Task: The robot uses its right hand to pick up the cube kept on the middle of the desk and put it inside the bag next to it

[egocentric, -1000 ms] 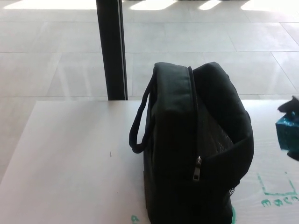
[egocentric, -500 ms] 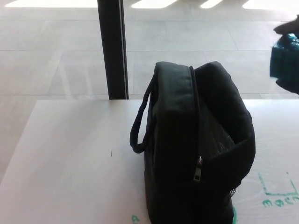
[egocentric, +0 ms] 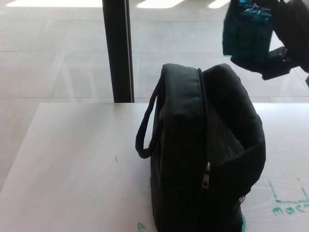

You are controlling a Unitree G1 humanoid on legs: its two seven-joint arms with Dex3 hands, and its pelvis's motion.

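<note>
A teal cube [egocentric: 246, 30] hangs in the air at the top right of the head view, held by my right hand [egocentric: 280, 36], whose black fingers wrap its right and lower sides. Hand and cube are above the open top of the black bag [egocentric: 205, 154], slightly to its right. The bag stands upright on the white desk [egocentric: 72, 164], its zipper running down the front and a carry handle [egocentric: 145, 130] looping out on its left. My left hand does not show.
A black vertical post [egocentric: 117, 48] stands behind the desk's far edge. Green marker lines and lettering [egocentric: 287, 200] are on the desk to the right of the bag. Tiled floor lies beyond.
My right hand has lifted the cube from the right edge of the picture, up and leftward, to above the bag. The bag has stayed put.
</note>
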